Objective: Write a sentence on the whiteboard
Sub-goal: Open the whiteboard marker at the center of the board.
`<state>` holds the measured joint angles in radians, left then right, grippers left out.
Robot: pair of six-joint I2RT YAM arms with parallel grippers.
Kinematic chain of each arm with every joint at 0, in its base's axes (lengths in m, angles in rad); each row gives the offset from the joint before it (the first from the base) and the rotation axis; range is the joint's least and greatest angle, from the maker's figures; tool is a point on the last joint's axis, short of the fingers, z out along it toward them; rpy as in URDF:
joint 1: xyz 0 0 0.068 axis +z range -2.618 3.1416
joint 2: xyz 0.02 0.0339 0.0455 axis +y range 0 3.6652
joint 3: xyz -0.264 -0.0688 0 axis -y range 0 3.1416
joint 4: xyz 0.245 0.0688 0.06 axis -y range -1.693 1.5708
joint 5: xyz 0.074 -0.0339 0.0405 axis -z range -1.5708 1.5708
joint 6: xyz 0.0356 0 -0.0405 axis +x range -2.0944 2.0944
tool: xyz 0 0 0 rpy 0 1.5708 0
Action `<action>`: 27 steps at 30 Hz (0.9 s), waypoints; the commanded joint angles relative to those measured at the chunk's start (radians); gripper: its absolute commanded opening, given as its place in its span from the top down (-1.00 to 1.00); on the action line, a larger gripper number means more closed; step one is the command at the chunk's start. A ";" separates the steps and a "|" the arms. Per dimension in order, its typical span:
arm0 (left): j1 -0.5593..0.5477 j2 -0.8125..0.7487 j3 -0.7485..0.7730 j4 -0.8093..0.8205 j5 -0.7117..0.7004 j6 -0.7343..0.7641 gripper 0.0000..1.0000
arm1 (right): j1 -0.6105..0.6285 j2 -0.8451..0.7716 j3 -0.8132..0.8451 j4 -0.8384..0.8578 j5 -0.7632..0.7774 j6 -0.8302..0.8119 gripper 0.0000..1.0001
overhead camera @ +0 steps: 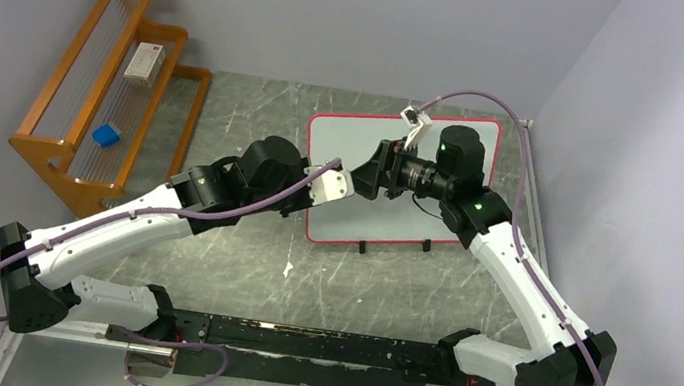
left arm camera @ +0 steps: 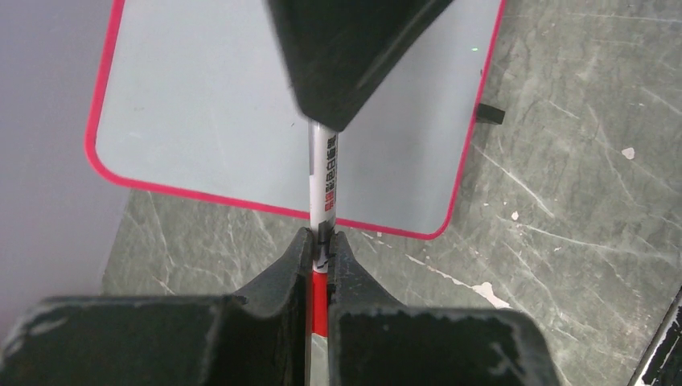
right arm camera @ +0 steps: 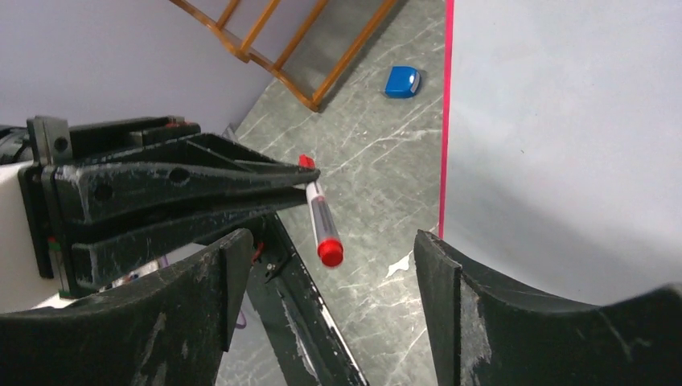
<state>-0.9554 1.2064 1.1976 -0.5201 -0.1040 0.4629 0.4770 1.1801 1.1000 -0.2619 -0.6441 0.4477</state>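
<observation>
A: status on the whiteboard (overhead camera: 366,136) job?

B: board's propped up on the table (overhead camera: 236,269), facing the arms. Face is blank, 0 strokes, so writing hasn't started.

A: where's the pen?

B: marker (left arm camera: 323,173) is in the left gripper (left arm camera: 322,237). Jaws are clamped on the barrel and it's held in the air in front of the board's left half. Its red end points at the right gripper (right arm camera: 331,241).

A: and the right one?

B: jaws apart, 1 finger each side of that red end. Wrist view shows gaps on both sides, so no contact. Holding nothing.

A: cap on?

B: looks like it (no nib visible in any view, so that's a guess). My read is we're at the uncap step: R has to close on the red end and pull while L holds the barrel.

A: what's left then?

B: basically everything. Uncap, bring the tip to the board, write the whole sentence. Only the pickup is done.

A: risks?

B: if R closes off-center the pen could twist in L's grip. The board also only sits on small feet, so it may slide under tip pressure.

A: anything near the board?

B: wooden rack (overhead camera: 106,119) off the board's left side w/ a white box (overhead camera: 144,62) on it, and a small blue block (right arm camera: 402,80) by the rack. The block's close to the board's left edge.
</observation>
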 commanded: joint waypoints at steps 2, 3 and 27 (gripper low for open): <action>-0.036 0.016 0.035 0.057 0.028 0.024 0.90 | 0.006 0.033 0.037 0.028 -0.034 0.028 -0.42; -0.039 0.020 0.037 0.058 0.026 0.026 0.90 | 0.009 0.039 0.037 0.031 -0.037 0.031 -0.39; -0.051 0.021 0.009 0.113 0.008 0.035 0.90 | 0.058 0.077 0.025 0.036 -0.057 0.018 0.41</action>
<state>-0.9989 1.2316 1.1995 -0.4458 -0.1005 0.4862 0.5297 1.2633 1.1053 -0.2302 -0.6922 0.4702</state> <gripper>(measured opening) 0.081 0.353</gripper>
